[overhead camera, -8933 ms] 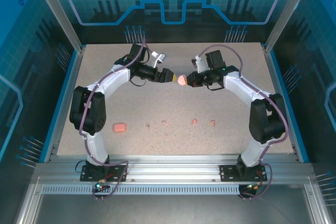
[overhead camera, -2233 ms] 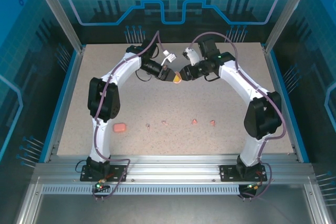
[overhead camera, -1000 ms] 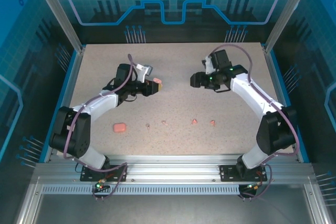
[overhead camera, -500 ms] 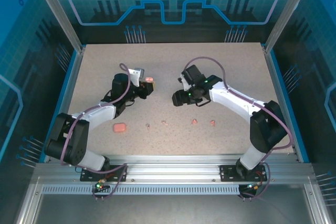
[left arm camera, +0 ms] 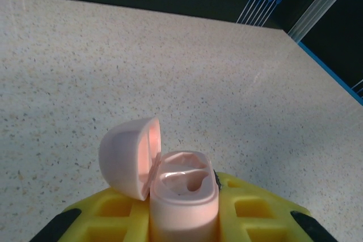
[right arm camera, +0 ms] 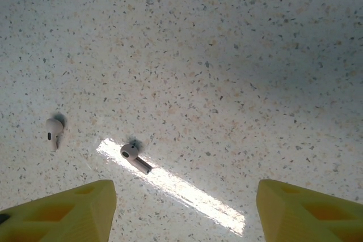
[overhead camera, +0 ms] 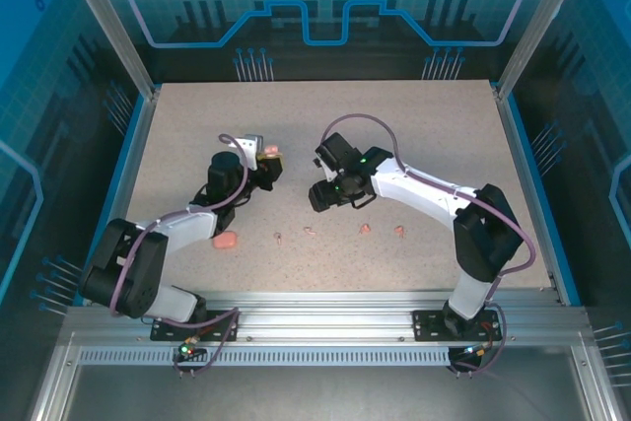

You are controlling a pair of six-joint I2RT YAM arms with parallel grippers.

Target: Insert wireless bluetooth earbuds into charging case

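My left gripper [overhead camera: 267, 162] is shut on the round pink charging case [overhead camera: 270, 153], whose lid stands open. In the left wrist view the case [left arm camera: 184, 196] sits upright between the yellow fingers [left arm camera: 113, 216], lid [left arm camera: 129, 157] tipped left and both sockets bare. Two pale earbuds [overhead camera: 279, 237] [overhead camera: 311, 231] and two stronger pink earbuds [overhead camera: 365, 228] [overhead camera: 399, 231] lie in a row on the table. My right gripper [overhead camera: 317, 201] hovers open just behind the pale pair. The right wrist view looks down on one pale earbud [right arm camera: 135, 157] ahead of the left finger [right arm camera: 62, 213], the other pale earbud [right arm camera: 54, 132] farther left.
A rounded-rectangular pink case [overhead camera: 226, 241] lies shut on the speckled table [overhead camera: 394, 125], left of the earbud row. Blue-framed walls [overhead camera: 133, 160] border the table on the left, right and back.
The two arms have parted from their meeting at mid-table. The left arm drew back toward the near left with the open case. The right arm swung left and down over the pale earbuds.
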